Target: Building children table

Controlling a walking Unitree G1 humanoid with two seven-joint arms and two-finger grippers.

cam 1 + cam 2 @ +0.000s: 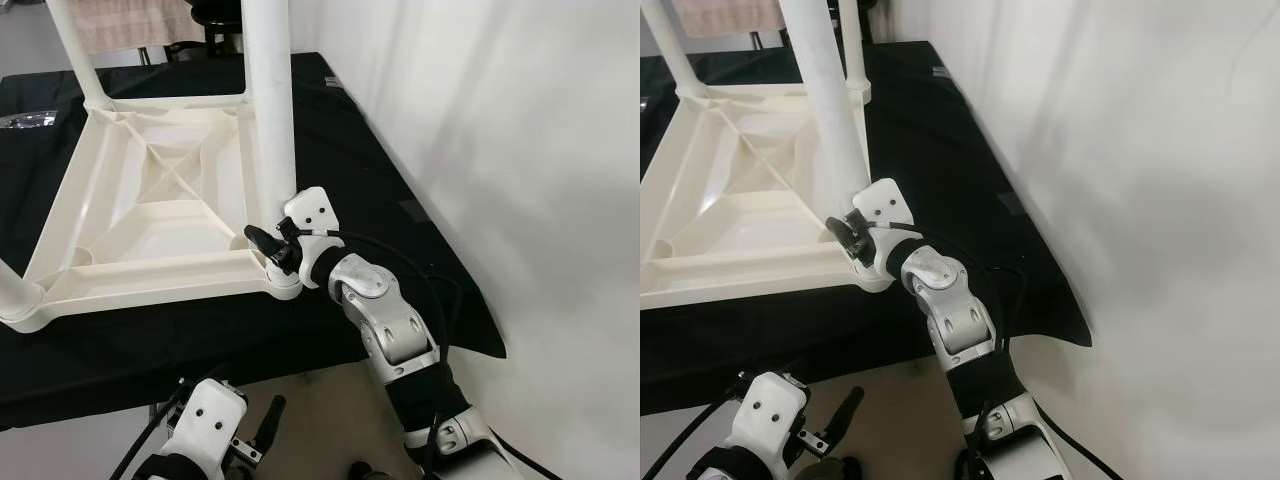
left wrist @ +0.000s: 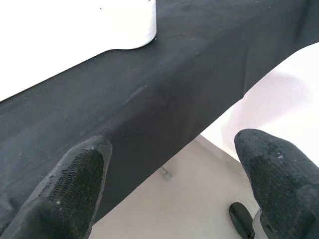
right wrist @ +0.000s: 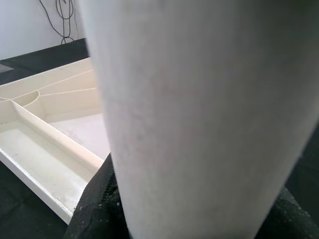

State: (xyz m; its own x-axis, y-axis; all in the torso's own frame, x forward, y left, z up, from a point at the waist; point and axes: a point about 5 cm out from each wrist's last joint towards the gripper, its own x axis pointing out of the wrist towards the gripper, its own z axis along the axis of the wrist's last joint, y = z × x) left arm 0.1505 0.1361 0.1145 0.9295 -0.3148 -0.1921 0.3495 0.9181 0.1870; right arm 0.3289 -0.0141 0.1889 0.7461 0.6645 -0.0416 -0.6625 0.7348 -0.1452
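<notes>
**Near leg going into its corner**

We have the tabletop [image 1: 150, 215] lying upside down on the black cloth [image 1: 390, 230], ribbed underside up. Our right gripper [image 1: 268, 243] pinches the near leg [image 1: 270, 110] low down, just above its corner socket, fingers pressed against both sides of it. The leg stands upright in that corner; we cannot tell whether it is fully seated. Three other legs rise from the far and near-left corners, so we judge most of the build done: what is left looks like pushing this last leg home and turning the table over. Our left gripper [image 1: 262, 425] hangs idle below the cloth's edge, fingers [image 2: 75, 184] spread wide and holding nothing.
</notes>
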